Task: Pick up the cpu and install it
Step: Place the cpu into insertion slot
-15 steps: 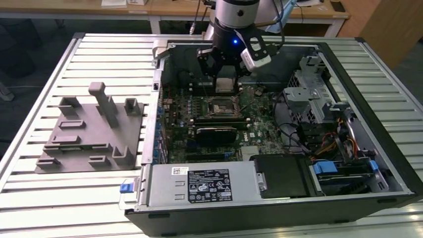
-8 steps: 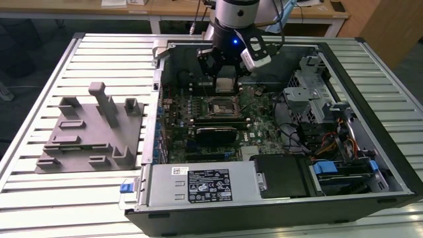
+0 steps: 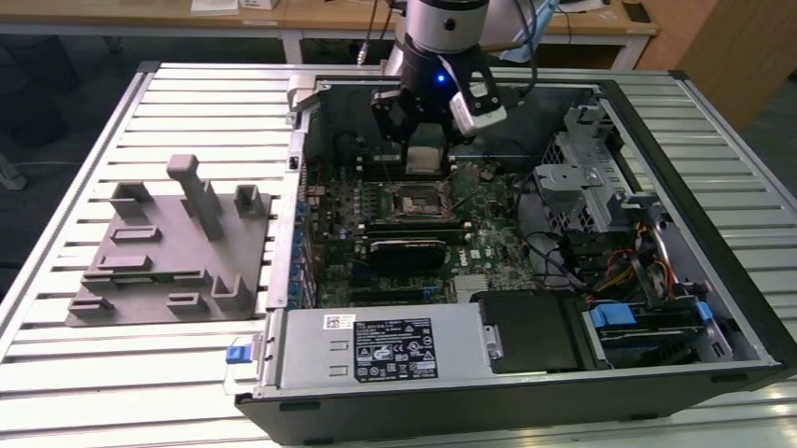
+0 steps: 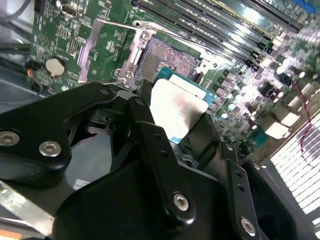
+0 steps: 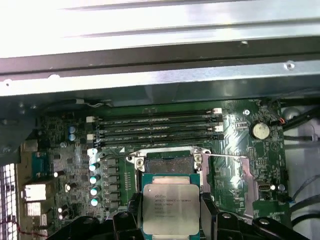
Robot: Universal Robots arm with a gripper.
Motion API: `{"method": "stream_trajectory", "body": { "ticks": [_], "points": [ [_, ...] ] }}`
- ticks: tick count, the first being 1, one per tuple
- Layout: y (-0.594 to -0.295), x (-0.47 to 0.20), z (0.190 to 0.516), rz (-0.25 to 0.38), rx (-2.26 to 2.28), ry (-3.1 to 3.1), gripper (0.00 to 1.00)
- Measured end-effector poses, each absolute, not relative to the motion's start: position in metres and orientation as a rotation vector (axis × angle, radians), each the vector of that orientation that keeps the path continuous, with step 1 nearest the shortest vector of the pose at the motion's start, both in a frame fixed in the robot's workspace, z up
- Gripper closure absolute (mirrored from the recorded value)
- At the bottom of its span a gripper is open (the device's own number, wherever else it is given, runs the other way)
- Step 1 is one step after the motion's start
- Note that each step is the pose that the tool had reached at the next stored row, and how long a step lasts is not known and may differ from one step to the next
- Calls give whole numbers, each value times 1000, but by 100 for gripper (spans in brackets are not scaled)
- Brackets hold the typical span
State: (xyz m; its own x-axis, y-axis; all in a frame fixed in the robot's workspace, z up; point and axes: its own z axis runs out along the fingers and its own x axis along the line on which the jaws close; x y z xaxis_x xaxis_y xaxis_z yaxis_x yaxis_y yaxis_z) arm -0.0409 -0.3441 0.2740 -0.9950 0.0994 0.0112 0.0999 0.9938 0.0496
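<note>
In the second wrist view the jaws hide much of the cpu [image 4: 177, 107].

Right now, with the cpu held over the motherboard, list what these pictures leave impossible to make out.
- Underside of the cpu: faces away in both wrist views.
- Near edge of the socket: first wrist view, covered by the cpu.
- Lower part of the cpu: second wrist view, behind black links of the gripper.
- Gap between the cpu and socket: exterior view, too small to judge.
</note>
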Motion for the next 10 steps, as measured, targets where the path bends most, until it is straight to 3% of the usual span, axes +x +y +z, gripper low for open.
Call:
{"method": "stream_trajectory", "body": {
  "ticks": [10],
  "points": [
    [-344,-41,274,-80,-428,-3107,46]
  ]
}}
